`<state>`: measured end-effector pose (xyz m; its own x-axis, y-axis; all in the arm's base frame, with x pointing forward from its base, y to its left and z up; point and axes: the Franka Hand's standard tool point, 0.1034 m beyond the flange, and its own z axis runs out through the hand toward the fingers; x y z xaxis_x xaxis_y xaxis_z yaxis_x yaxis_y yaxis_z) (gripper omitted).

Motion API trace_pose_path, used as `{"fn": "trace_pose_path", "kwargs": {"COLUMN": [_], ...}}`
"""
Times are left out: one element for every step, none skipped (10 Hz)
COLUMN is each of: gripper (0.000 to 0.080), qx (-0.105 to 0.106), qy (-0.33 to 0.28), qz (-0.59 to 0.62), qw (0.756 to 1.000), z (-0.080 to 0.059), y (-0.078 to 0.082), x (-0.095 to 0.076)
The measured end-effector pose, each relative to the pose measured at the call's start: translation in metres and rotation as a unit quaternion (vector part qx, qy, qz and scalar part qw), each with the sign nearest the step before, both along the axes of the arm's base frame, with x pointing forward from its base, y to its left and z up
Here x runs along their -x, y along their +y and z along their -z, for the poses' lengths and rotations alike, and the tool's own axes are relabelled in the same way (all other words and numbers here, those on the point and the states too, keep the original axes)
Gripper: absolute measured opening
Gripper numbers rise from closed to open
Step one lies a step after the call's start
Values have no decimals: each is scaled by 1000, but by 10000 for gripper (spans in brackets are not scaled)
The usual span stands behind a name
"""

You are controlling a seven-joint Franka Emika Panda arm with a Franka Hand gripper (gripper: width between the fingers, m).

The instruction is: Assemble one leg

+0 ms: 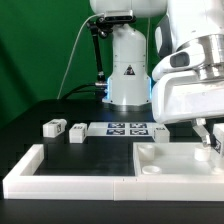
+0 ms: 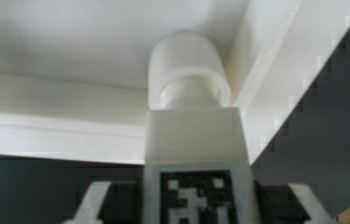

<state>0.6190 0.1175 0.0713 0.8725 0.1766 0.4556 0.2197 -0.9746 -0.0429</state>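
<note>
My gripper (image 2: 197,206) is shut on a leg (image 2: 193,125), a white block with a black-and-white tag facing the wrist camera. Its rounded far end points at the white tabletop piece (image 2: 65,105), close to an edge or corner of it. In the exterior view my gripper (image 1: 210,141) hangs low over the tabletop piece (image 1: 175,160) at the exterior view's right; the held leg is partly cut off there by the picture's right edge. Two more legs (image 1: 53,127) (image 1: 77,131) lie on the black table at the exterior view's left.
The marker board (image 1: 125,128) lies in front of the robot base. The long white L-shaped rail (image 1: 60,176) runs along the front and up the exterior view's left. A green backdrop stands behind.
</note>
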Motion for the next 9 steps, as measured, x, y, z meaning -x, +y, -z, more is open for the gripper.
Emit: {"fn": "trace_pose_path", "kwargs": {"gripper": [288,288,288,288,318,498,498,616,639], "qx": [0,-1,-1,-1,-1,-1,-1,-1,-1], "qy": [-4,-15,-22,-21,-21,-21,-21,-21,-21], "qz": [1,2,3,3,3,3,3,3,3], "qw": [1000,1000,1000,1000,1000,1000,1000,1000,1000], "z": [0,1,1,1,1,1,1,1,1], "y": [0,0,0,0,0,0,0,0,0], "x": [-1,0,0,0,0,0,0,0,0]}}
